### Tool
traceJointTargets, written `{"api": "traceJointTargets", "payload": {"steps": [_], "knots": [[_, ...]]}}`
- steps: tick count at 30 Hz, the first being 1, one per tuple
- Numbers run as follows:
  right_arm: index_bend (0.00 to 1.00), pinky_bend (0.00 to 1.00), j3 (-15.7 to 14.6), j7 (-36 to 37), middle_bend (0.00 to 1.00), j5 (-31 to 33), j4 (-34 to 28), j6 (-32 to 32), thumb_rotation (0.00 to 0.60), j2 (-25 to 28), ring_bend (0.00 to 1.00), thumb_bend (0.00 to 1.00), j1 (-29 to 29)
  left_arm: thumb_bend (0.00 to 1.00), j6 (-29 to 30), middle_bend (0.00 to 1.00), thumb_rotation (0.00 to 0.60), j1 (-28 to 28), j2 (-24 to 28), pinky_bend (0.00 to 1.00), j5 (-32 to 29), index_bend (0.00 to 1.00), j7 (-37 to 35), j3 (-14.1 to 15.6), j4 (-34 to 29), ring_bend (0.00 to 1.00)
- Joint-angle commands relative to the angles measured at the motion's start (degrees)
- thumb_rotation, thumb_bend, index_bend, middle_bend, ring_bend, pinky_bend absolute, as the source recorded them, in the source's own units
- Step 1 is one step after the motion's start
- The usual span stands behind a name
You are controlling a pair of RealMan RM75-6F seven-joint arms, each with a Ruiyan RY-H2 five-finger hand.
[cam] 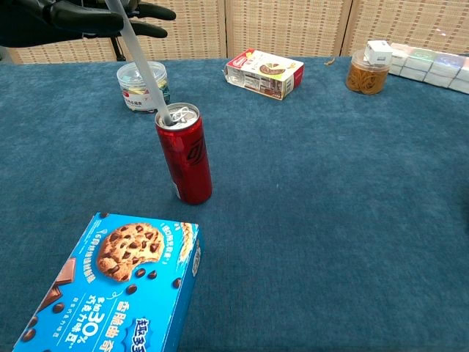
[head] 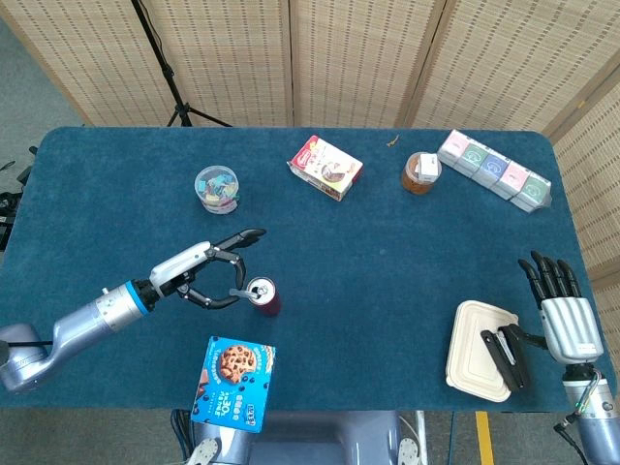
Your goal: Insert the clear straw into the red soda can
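The red soda can (head: 264,295) (cam: 186,155) stands upright on the blue table, left of centre. A clear straw (cam: 143,69) (head: 237,281) leans up and to the left from the can's top opening, its lower end inside the hole. My left hand (head: 215,272) (cam: 80,15) hovers just left of the can and pinches the straw's upper part. My right hand (head: 562,307) rests at the table's right edge with fingers spread and nothing in it.
A blue cookie box (head: 233,383) (cam: 110,293) lies near the front edge below the can. A clear tub (head: 216,187), a snack box (head: 325,167), an amber jar (head: 420,172) and a row of small cartons (head: 494,170) stand further back. A white lidded container (head: 484,349) sits beside my right hand.
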Motion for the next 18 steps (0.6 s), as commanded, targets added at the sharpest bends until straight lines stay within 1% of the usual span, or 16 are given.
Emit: {"api": "traceJointTargets", "payload": {"steps": [1, 13, 18], "knots": [[0.00, 0.00, 0.0, 0.0, 0.00, 0.0, 0.0, -0.1, 0.600, 0.0, 0.00, 0.00, 0.0, 0.35, -0.5, 0.00, 0.600, -0.1, -0.3, 0.00, -0.3, 0.59, 0.6, 0.0, 0.1, 0.00], [0.00, 0.00, -0.1, 0.7, 0.00, 0.3, -0.1, -0.7, 0.600, 0.2, 0.00, 0.00, 0.1, 0.35, -2.0, 0.00, 0.600, -0.3, -2.3, 0.00, -1.8, 0.58, 2.3, -0.6, 1.0, 0.00], [0.00, 0.00, -0.1, 0.8, 0.00, 0.4, 0.2, -1.1, 0.600, 0.1, 0.00, 0.00, 0.2, 0.35, -3.4, 0.00, 0.600, -0.7, -4.3, 0.00, -2.4, 0.57, 2.5, -0.8, 2.5, 0.00]]}}
